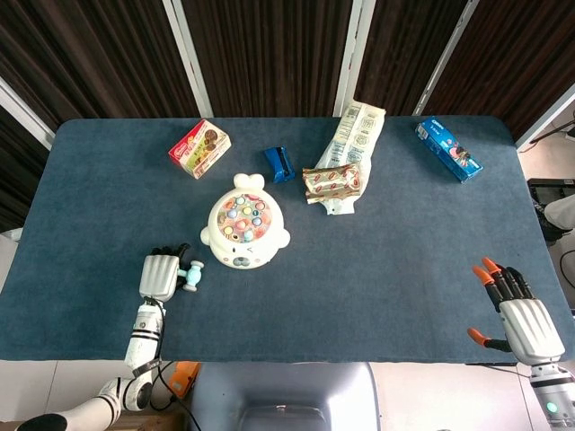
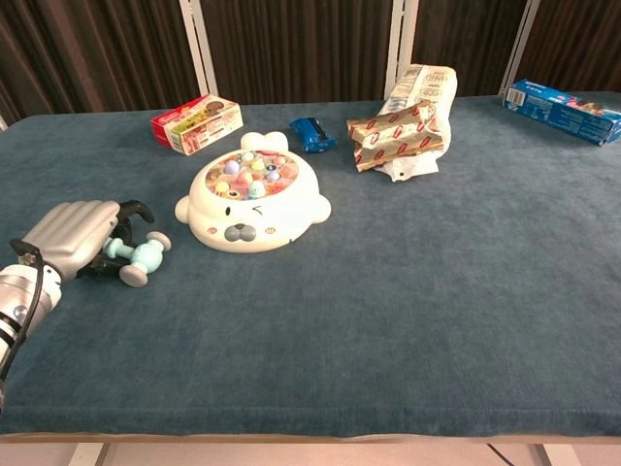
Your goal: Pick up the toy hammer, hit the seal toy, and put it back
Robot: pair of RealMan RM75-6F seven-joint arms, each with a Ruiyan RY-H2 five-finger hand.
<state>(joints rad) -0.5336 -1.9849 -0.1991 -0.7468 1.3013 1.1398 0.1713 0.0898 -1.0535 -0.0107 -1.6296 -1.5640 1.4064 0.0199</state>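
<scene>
The white seal toy [image 1: 243, 233] [image 2: 254, 202] with coloured pegs on top lies left of the table's middle. The teal toy hammer [image 1: 190, 274] [image 2: 144, 255] is low over the cloth just left of the seal, its head pointing toward the toy. My left hand [image 1: 159, 276] [image 2: 73, 233] holds the hammer's handle, with its dark fingers curled over it. My right hand [image 1: 519, 316] hovers above the front right edge of the table with its orange-tipped fingers spread and nothing in it. It does not show in the chest view.
A red cookie box [image 1: 199, 148] [image 2: 196, 123] and a small blue object [image 1: 278, 164] [image 2: 311, 134] lie behind the seal. Snack packs [image 1: 331, 181] [image 2: 395, 136] rest on a long wrapper [image 1: 352, 139]. A blue box [image 1: 447, 149] [image 2: 565, 110] is far right.
</scene>
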